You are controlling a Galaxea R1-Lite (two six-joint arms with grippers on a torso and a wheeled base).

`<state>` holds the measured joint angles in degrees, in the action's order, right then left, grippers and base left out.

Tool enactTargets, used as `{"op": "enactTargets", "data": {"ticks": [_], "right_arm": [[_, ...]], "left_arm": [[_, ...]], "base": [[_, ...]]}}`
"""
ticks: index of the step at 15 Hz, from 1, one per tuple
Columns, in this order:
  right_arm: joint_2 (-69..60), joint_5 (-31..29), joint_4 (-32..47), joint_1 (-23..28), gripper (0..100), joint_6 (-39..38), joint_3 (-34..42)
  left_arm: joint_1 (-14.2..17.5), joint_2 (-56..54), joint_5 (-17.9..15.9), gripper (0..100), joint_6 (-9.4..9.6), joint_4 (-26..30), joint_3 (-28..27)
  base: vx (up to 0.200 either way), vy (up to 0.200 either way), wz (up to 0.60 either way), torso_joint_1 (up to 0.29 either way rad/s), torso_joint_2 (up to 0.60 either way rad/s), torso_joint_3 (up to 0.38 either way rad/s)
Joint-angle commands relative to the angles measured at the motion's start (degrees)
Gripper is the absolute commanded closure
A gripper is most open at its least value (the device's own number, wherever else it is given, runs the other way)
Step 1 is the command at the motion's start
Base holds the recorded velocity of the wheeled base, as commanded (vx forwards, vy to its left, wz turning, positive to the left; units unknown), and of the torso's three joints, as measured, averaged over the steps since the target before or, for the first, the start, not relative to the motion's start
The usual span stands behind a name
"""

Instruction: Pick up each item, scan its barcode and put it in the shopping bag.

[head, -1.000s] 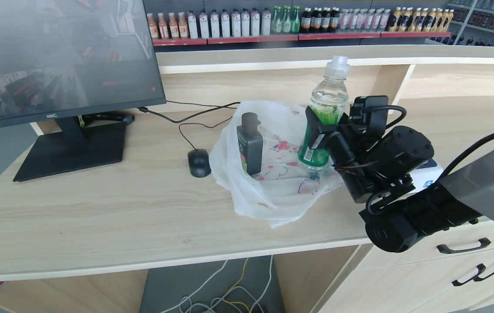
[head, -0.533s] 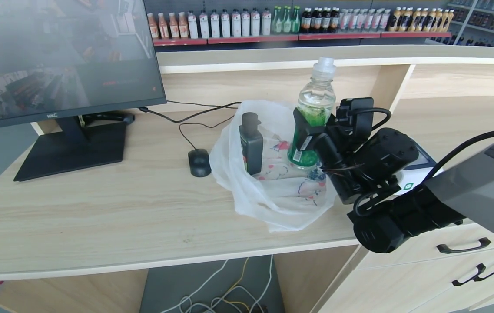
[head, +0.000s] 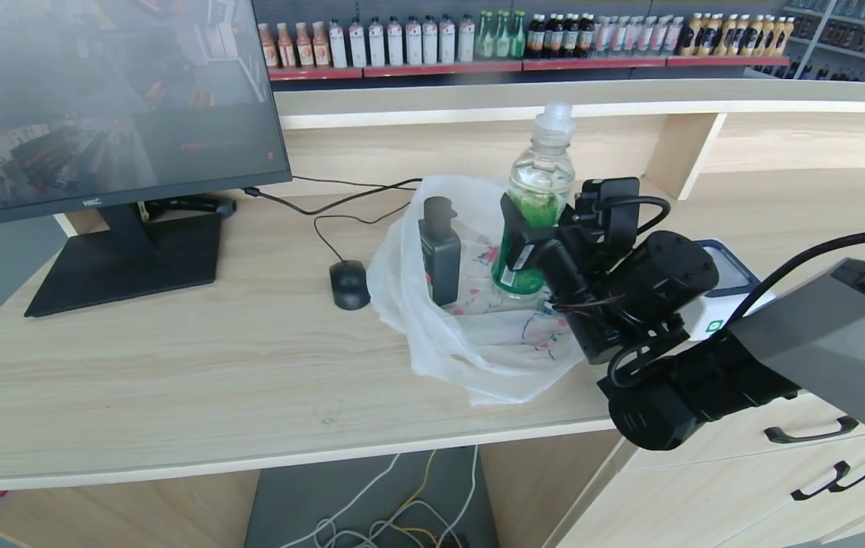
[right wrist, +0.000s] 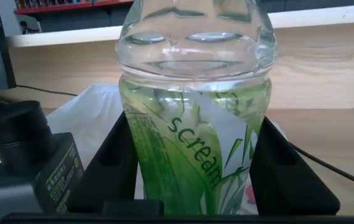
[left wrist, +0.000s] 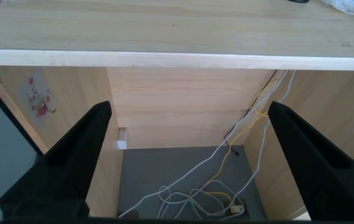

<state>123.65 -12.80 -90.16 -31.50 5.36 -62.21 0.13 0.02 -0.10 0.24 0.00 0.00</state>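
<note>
Hanging low before the front edge of the worktop, the left gripper has its fingers spread wide with nothing between them. Farther in, the right gripper has its fingers clamped on the green-labelled bottle, which it holds upright over the open shopping bag. A dark bottle stands in the bag just beside it. To place it well, I judge the arm should lower straight down into the free part of the bag. It should let go only once the base rests, since a tall bottle tips easily.
</note>
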Motion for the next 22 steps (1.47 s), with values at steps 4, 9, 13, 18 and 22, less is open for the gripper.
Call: {"op": "enactTargets", "data": {"ticks": [4, 9, 13, 18, 22], "right_arm": [[1.0, 0.0, 0.2, -0.6, 100, -0.1, 1.5], [0.8, 0.0, 0.2, -0.6, 100, -0.1, 3.4], [0.9, 0.0, 0.2, -0.6, 100, -0.1, 4.1], [1.1, 0.1, 0.2, -0.6, 100, -0.2, 4.0], [0.9, -0.1, 0.2, -0.9, 100, -1.5, 3.8]], "left_arm": [[0.0, 0.0, 0.0, 0, 0.02, 0.0, 0.0], [0.0, 0.0, 0.0, 0, 0.02, 0.0, 0.0], [0.0, 0.0, 0.0, 0, 0.02, 0.0, 0.0], [0.0, 0.0, 0.0, 0, 0.02, 0.0, 0.0], [0.0, 0.0, 0.0, 0, 0.02, 0.0, 0.0]], "base": [[0.0, 0.0, 0.0, 0.0, 0.0, 0.0], [0.0, 0.0, 0.0, 0.0, 0.0, 0.0], [0.0, 0.0, 0.0, 0.0, 0.0, 0.0], [0.0, 0.0, 0.0, 0.0, 0.0, 0.0], [0.0, 0.0, 0.0, 0.0, 0.0, 0.0]]}}
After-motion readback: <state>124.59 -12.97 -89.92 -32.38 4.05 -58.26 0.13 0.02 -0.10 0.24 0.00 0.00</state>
